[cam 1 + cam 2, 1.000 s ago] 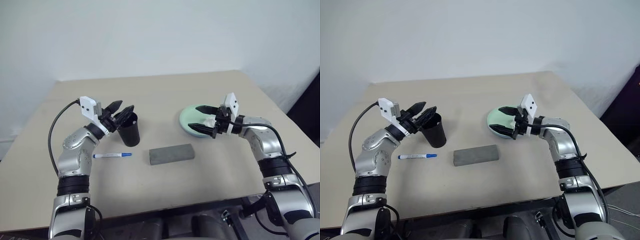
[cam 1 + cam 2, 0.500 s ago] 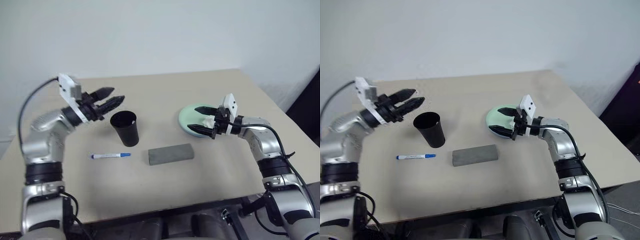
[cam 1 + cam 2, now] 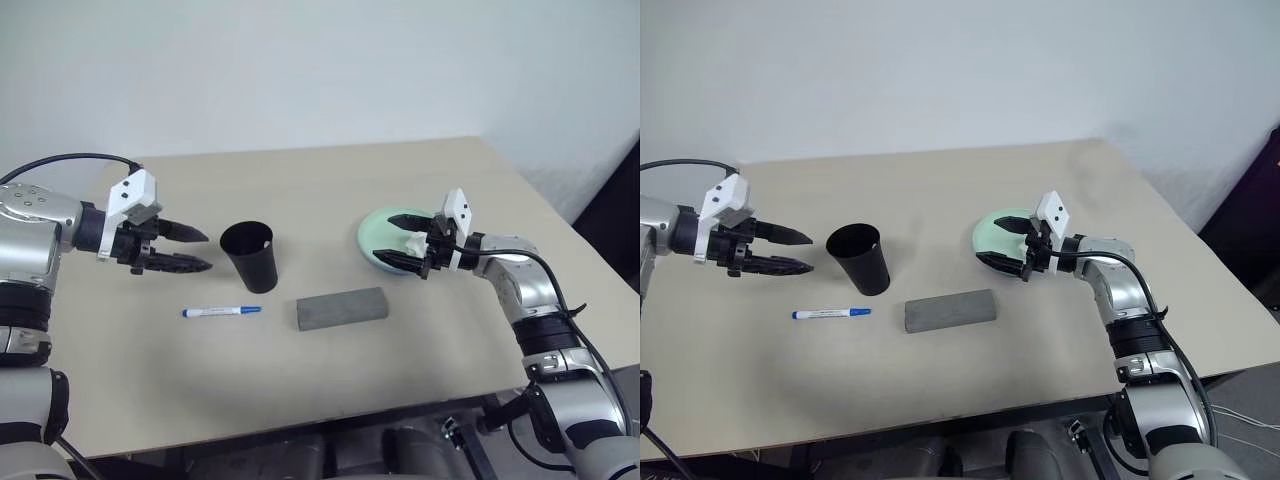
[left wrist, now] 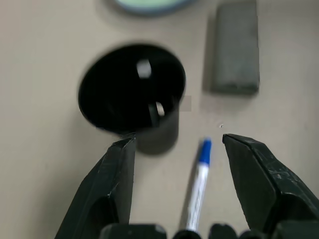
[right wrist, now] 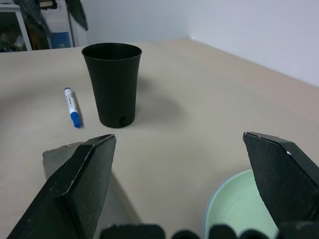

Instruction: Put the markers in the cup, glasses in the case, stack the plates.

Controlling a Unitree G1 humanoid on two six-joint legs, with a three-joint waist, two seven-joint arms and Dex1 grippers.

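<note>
The markers come first in the step at hand: one marker (image 3: 222,312) lies flat on the tabletop (image 3: 330,180), in front of the cup (image 3: 248,256) and just to its left, well apart from the case (image 3: 342,307) lying closed beside it. The cup stands upright, and in the left wrist view something pale shows inside it, perhaps a marker already in; I cannot tell for certain. The left gripper (image 3: 190,251) hangs above the tabletop to the left of the cup, its fingers partly open and holding nothing, pointing toward the cup and slightly down. The right gripper (image 3: 404,243) hovers just over the pale green plate (image 3: 377,238), wide and also empty, with a crumpled white tissue (image 3: 416,243) by its fingers. Only a thin blue edge under the green rim hints at the second plate, so the stack looks done. No glasses can be made out, and the case's contents are hidden. The likely next move falls to the left arm: descend over the marker, line the fingers up across its barrel, close on it, then lift and tip it upright above the cup's rim without knocking the light tumbler.
</note>
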